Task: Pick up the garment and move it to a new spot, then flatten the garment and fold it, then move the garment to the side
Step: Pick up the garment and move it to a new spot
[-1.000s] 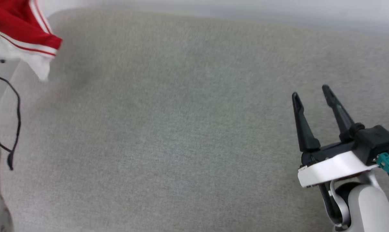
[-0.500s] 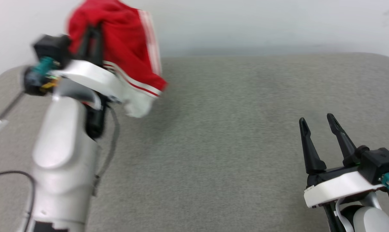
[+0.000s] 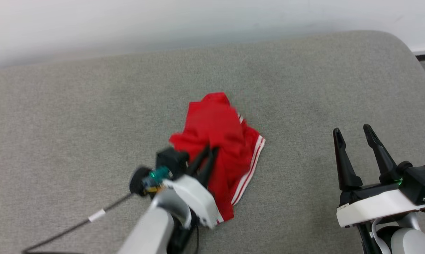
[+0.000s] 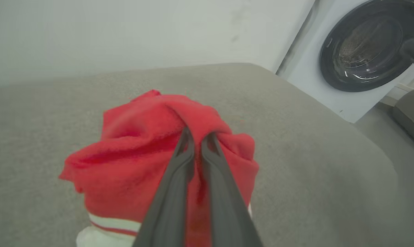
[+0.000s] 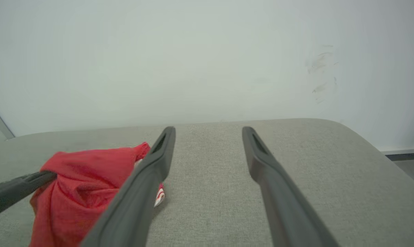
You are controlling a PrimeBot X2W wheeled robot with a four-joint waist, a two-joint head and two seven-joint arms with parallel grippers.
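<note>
Centrally, the garment (image 3: 217, 123) lay bunched on the grey cushioned surface (image 3: 75, 116). One fold was pinched between the closed jaws of the left gripper (image 3: 211, 151), apparently so that it could be set down at its new spot. The right gripper (image 3: 352, 129) hovered well apart, jaws open and empty. A pale wall (image 3: 163, 21) rose behind, and a washing machine (image 4: 361, 48) stood beside the surface.

The jaws are two long, tapering black fingers (image 3: 342, 158) on a white wrist plate (image 3: 374, 208), above a pale grey forearm (image 3: 149, 229). At the left wrist's nine o'clock sits a teal connector (image 3: 158, 173), with a white-tagged black cable (image 3: 68, 230).
</note>
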